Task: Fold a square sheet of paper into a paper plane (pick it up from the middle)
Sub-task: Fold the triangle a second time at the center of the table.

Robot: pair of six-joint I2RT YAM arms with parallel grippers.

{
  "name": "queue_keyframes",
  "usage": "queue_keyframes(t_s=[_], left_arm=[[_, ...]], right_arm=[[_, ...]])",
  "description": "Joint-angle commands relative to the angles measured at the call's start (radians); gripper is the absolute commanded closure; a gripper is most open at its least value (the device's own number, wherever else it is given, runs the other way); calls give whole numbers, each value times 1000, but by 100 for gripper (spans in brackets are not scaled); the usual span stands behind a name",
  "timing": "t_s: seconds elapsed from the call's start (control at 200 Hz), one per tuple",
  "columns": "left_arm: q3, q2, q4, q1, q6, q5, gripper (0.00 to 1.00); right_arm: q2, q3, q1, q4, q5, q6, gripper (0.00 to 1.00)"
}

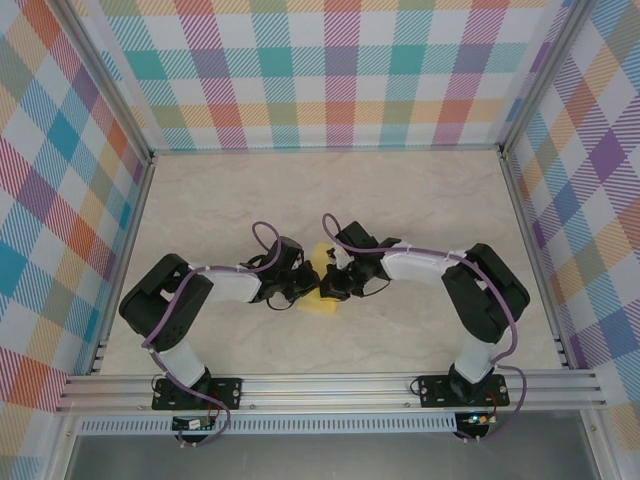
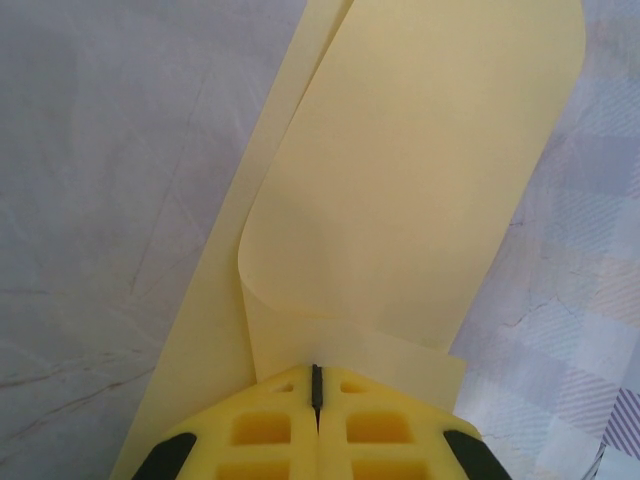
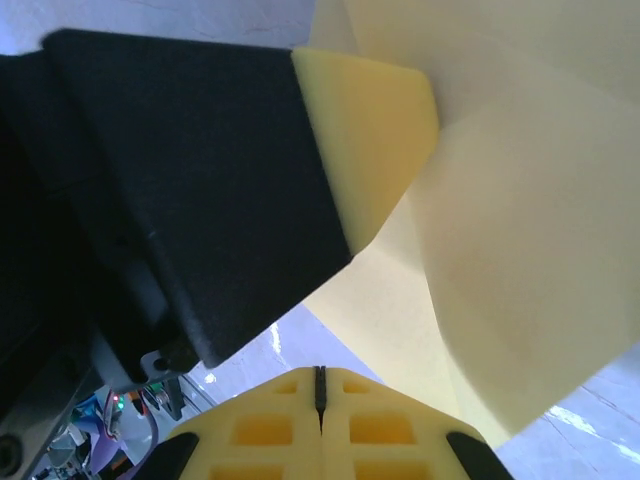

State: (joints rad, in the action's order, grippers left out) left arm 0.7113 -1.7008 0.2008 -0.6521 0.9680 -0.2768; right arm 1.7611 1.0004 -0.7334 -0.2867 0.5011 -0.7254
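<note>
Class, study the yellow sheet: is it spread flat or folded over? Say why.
Folded over. In the left wrist view the square sheet of paper doubles back on itself in a rounded bend, one layer over another.

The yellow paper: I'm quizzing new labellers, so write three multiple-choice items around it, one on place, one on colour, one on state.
1. Where is the square sheet of paper in the top view?
A) between the left gripper and the right gripper
B) at the far edge
C) at the near right corner

2. What colour is the table under it?
A) dark wood
B) pale marbled beige
C) plain green

3. How does the paper look in the left wrist view?
A) crumpled into a ball
B) torn in two
C) curled over itself

Answers:
1 A, the yellow shows where the two arms meet.
2 B, a light veined surface lies all around it.
3 C, a rounded flap lies over a lower layer.
</note>
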Motion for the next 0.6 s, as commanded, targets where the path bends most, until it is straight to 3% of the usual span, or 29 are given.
queue_keyframes(t_s=[0.0,0.595], left_arm=[[2,-28,-70,-6,-25,11,100],[-4,-33,-78,-6,-29,14,100]], right_arm=[[39,34,-3,-9,17,-9,96],[112,-53,0,14,18,-6,93]])
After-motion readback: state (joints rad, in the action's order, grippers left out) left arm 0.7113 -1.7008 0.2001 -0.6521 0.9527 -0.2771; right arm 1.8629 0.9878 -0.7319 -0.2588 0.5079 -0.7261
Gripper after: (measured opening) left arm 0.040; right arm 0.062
